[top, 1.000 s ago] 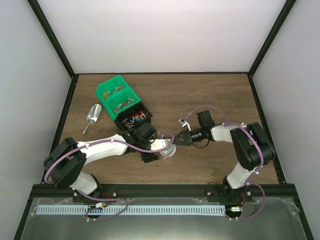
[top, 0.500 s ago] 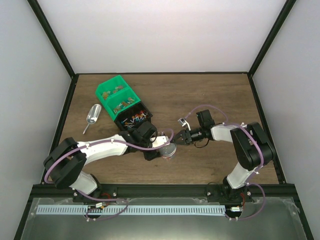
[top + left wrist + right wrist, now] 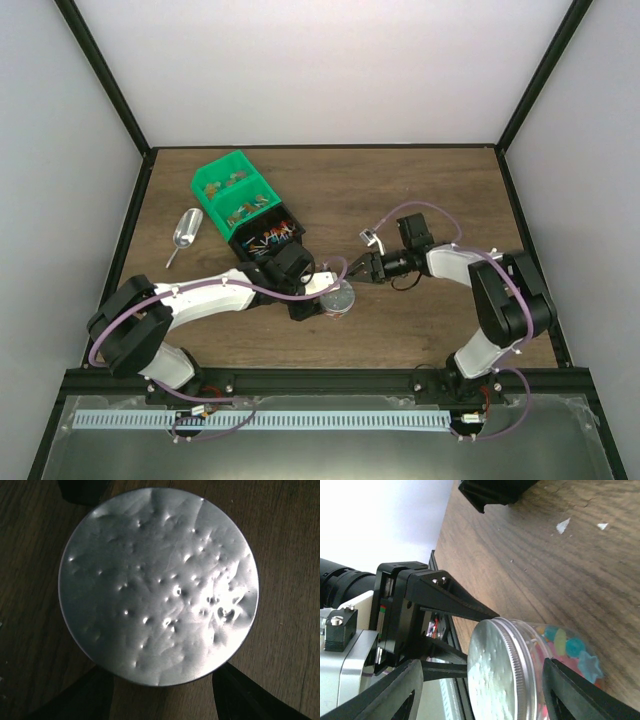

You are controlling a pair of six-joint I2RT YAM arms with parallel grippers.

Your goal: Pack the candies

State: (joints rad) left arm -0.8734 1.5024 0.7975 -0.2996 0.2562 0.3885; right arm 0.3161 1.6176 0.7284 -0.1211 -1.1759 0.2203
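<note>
A glass jar point(image 3: 339, 298) with a dented silver lid point(image 3: 159, 582) stands on the wood table just ahead of the arms. Coloured pieces point(image 3: 569, 646) show through its glass. My left gripper point(image 3: 322, 300) is part open around the jar, and its black fingers point(image 3: 75, 697) run under the lid on both sides. My right gripper point(image 3: 487, 690) is open, with its fingers point(image 3: 395, 695) standing clear on either side of the lid. More candies point(image 3: 270, 238) in mixed bright wrappers fill a black bin point(image 3: 262, 252) behind the jar.
Two joined green bins point(image 3: 232, 195) with duller brown-orange pieces stand behind the black bin. A metal scoop point(image 3: 186, 232) lies to their left. Small white scraps point(image 3: 563, 526) lie on the wood near the black bin's corner point(image 3: 495, 492).
My right gripper has opened off the lid and drawn back a little to the right. My left gripper has narrowed onto the jar, which now stands more upright.
</note>
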